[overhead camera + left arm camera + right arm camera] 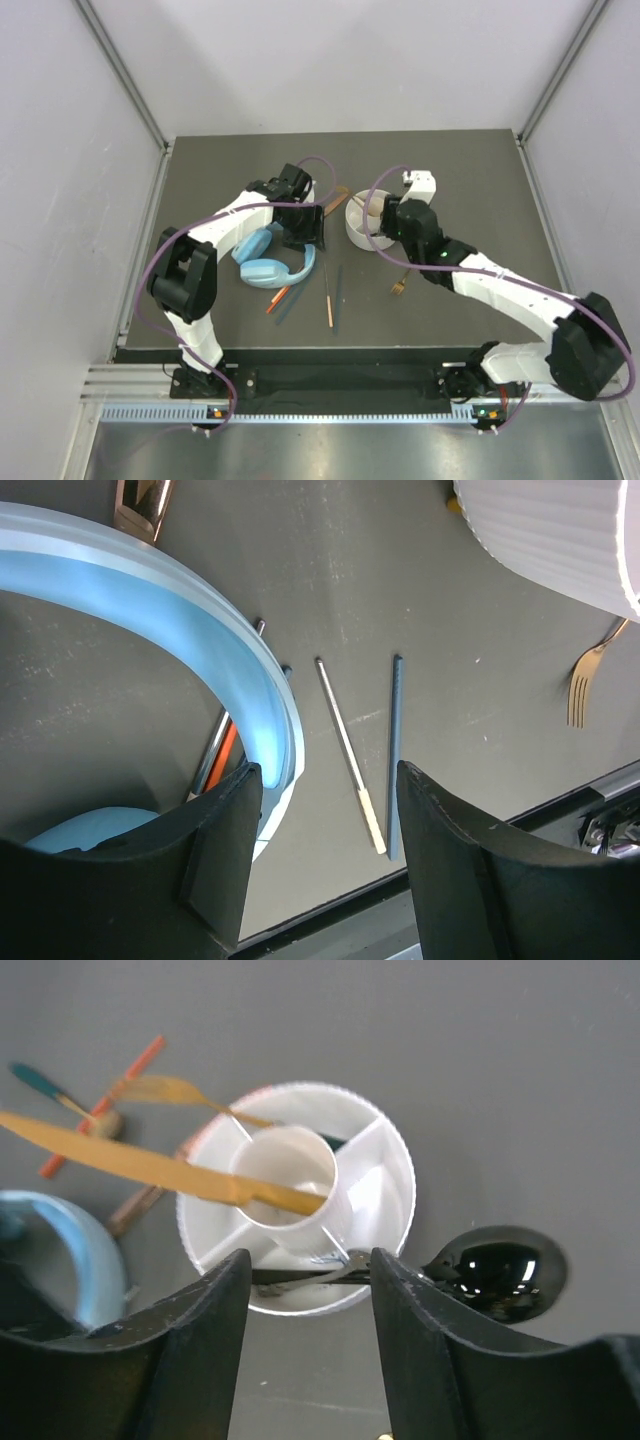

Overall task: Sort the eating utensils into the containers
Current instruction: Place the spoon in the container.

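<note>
My right gripper (308, 1260) hangs spread over the white holder (405, 1175), likely to free the black spoon (495, 1275) there; my left gripper (328, 770), spread too, hovers above the blue headphones' band.

White divided holder (392, 1160) holds a leaning gold knife (150, 1165) and fork (185, 1092); chopsticks (346, 745) lie flat nearby.

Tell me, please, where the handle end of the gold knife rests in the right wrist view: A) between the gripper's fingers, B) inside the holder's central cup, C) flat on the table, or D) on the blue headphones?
B: the gold knife slants across the rim with its handle end inside the central cup of the white holder.
</note>
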